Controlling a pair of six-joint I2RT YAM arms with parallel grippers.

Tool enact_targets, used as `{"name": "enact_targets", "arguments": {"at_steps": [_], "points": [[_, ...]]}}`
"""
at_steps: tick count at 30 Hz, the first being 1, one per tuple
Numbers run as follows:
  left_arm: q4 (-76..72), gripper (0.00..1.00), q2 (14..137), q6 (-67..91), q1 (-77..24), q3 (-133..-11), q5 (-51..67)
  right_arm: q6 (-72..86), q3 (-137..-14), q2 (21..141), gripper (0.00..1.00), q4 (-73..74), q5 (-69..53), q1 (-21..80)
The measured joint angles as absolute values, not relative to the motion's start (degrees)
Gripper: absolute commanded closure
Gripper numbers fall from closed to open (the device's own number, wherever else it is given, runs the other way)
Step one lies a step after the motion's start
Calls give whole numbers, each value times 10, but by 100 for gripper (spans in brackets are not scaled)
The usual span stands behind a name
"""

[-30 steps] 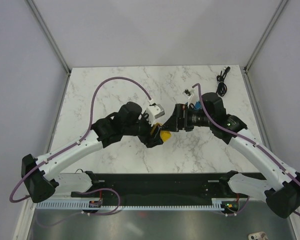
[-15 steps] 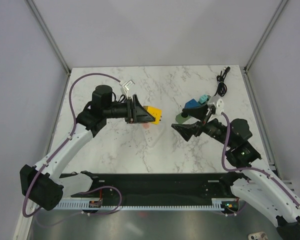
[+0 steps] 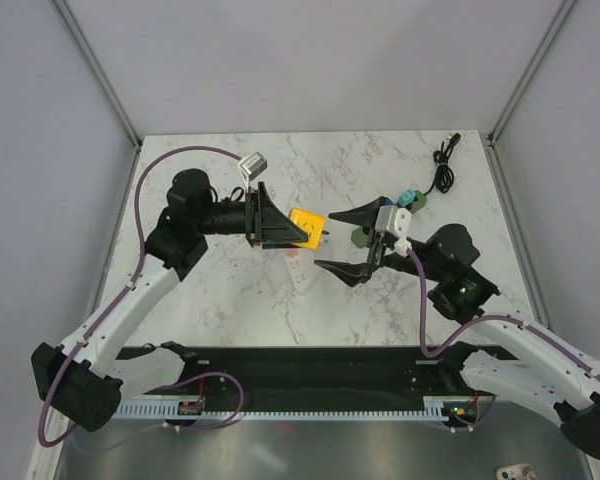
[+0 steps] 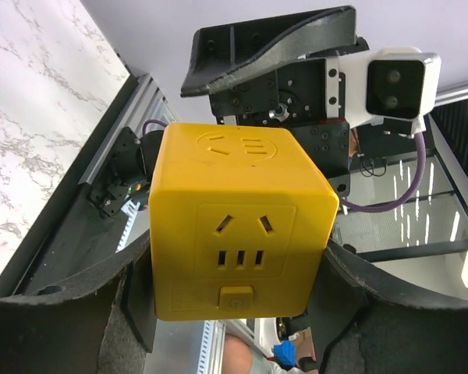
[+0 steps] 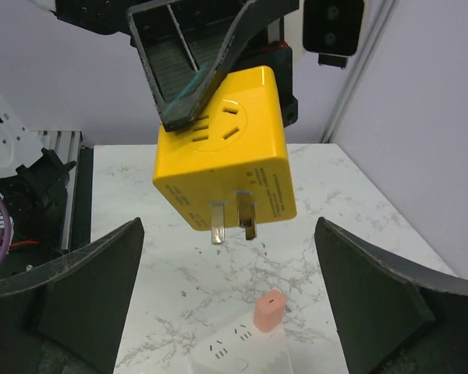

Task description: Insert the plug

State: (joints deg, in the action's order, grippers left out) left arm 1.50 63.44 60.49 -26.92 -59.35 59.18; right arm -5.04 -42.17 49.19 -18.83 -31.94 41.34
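My left gripper (image 3: pixel 302 228) is shut on a yellow cube plug (image 3: pixel 307 229) and holds it in the air above the table. In the left wrist view the cube (image 4: pixel 242 226) fills the space between the fingers (image 4: pixel 62 312), socket face toward the camera. In the right wrist view the cube (image 5: pixel 226 148) hangs with its metal prongs (image 5: pixel 231 222) pointing down over a white power strip (image 5: pixel 238 354) that has a pink switch (image 5: pixel 269 310). The strip (image 3: pixel 302 276) lies on the marble below the cube. My right gripper (image 3: pixel 352 242) is wide open and empty, just right of the cube.
A coiled black cable (image 3: pixel 443 165) lies at the table's back right corner. Small teal (image 3: pixel 410 198) and green (image 3: pixel 360 238) items sit on the marble beside my right wrist. A black rail (image 3: pixel 310 365) runs along the near edge.
Both arms moved up. The left arm lifted the yellow cube and carried it slightly left. The right gripper stayed wide open and moved left toward the cube.
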Motion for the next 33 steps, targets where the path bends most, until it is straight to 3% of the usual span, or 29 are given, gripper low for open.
{"name": "enact_targets", "arguments": {"at_steps": [10, 13, 14, 16, 17, 18, 19, 20, 21, 23, 33], "points": [[-11, 98, 627, 634, -270, -579, 608, -136, -460, 548, 2, -190, -264, 497], [-20, 96, 626, 643, -270, -572, 613, -149, -462, 561, 17, -199, -244, 511], [-22, 93, 625, 645, -270, -569, 616, -152, -462, 564, 28, -202, -238, 514], [-25, 70, 624, 649, -270, -562, 623, -157, -462, 568, 52, -206, -226, 515], [-28, 60, 623, 657, -270, -558, 623, -161, -462, 569, 75, -206, -225, 515], [-30, 41, 622, 661, -268, -554, 625, -161, -462, 570, 81, -205, -224, 516], [-34, 32, 620, 662, -268, -551, 624, -158, -462, 571, 85, -205, -223, 517], [-34, 12, 618, 662, -267, -550, 623, -157, -462, 571, 91, -206, -223, 518], [-33, 7, 615, 660, -268, -549, 621, -155, -460, 570, 94, -212, -224, 519], [-36, 0, 609, 654, -268, -549, 620, -143, -454, 567, 100, -225, -224, 520], [20, 0, 597, 532, -269, -585, 607, -49, -441, 542, 100, -204, -202, 523]]}}
